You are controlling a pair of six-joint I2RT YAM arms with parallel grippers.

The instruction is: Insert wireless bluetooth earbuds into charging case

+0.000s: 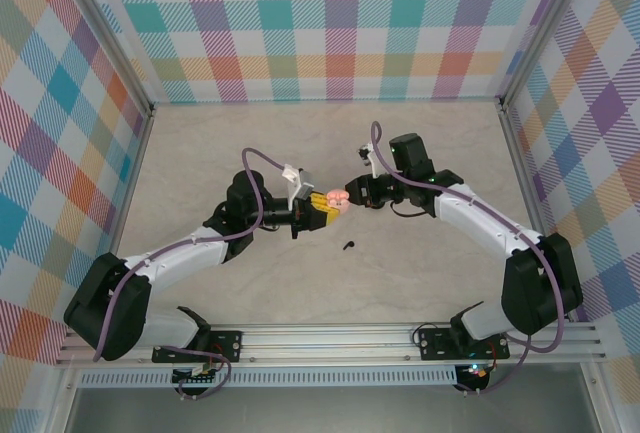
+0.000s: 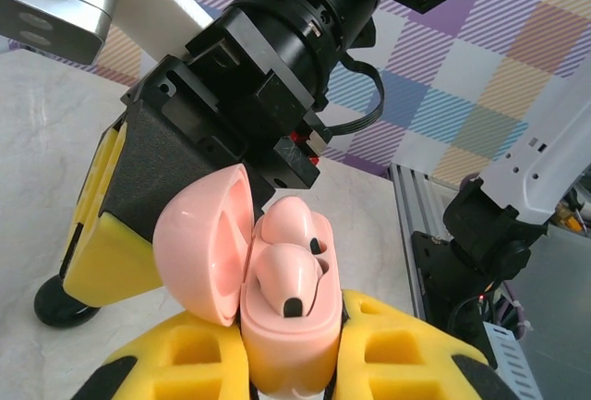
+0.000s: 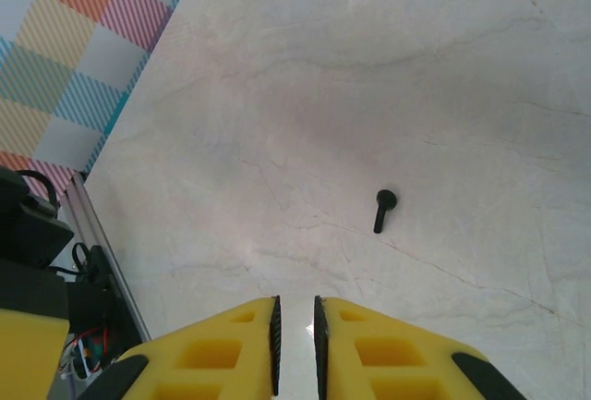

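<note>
Left gripper [image 2: 291, 354]: yellow padded fingers [image 2: 185, 363] clamped on either side of a pink case [image 2: 286, 335].
Case lid [image 2: 208, 243]: hinged open, swung to the left in the left wrist view.
Pink earbud [image 2: 288, 275]: sits inside the open case, dark tip facing out.
Right gripper [image 3: 295, 326]: fingers drawn together with a thin slit between them, holding nothing; in the top view it is just beside the case.
Black earbud [image 3: 383, 208]: lies loose on the marble table [image 3: 388, 67], apart from both grippers.
</note>
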